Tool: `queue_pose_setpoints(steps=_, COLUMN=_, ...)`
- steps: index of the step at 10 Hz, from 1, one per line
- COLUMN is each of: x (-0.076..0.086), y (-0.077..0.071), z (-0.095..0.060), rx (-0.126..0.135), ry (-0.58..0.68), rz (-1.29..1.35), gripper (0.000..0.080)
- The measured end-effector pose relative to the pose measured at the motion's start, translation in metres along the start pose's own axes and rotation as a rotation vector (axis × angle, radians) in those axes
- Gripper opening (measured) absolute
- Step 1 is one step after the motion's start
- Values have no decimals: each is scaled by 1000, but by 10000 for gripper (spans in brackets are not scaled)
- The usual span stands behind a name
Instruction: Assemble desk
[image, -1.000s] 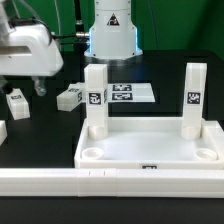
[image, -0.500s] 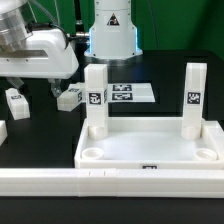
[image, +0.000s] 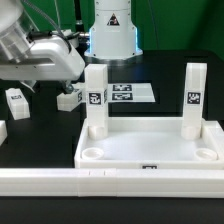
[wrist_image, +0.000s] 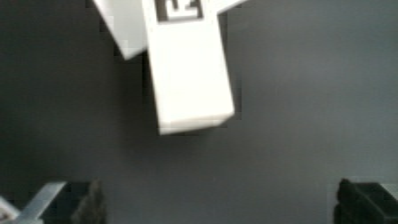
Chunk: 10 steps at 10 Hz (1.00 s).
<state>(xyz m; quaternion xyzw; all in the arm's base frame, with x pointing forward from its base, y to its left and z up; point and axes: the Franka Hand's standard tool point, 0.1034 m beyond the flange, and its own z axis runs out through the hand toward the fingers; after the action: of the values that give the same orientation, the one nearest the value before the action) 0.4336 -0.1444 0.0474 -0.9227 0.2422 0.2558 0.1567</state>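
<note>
- Partly hidden in the exterior view, the gripper's fingertips are hard to make out under the white arm, near the exterior view's left.
- The wrist view shows more: two dark fingertips are cut off at the picture's edge. The gripper is spread wide, with only the dark table between its jaws, so it pinches nothing.
- A loose leg lies flat on the table ahead of the gripper, apart from both fingertips. Its tag is blurred and cut off by the frame.
- In the exterior view the loose leg sits just below the arm, with one end hidden behind the left upright leg.
- A second loose leg lies flat farther toward the exterior view's left, apart from the first.
- A white scrap is cut off at that left edge; I cannot tell what it is.
- The tabletop rests on the table like a tray, rim up, toward the exterior view's right.
- The left upright leg and the right upright leg stand in the tabletop's two far corner sockets.
- The two near sockets show as round hollows.
- The marker board lies flat behind the tabletop, partly covered by the left upright leg.
- A low white ledge runs across the foreground.
</note>
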Motion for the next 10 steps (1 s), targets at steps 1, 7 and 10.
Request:
queue_pose_setpoints(steps=1, x=2, y=0, z=0, rx=4, ry=-61, rz=0, gripper=649)
queue_pose_setpoints(steps=7, x=-12, y=8, z=29, rx=-5, ry=-464, rz=61, gripper=649)
queue_pose_setpoints(steps=10, x=-6, y=5, z=41, rx=-27, ry=-473, rz=73, gripper=649)
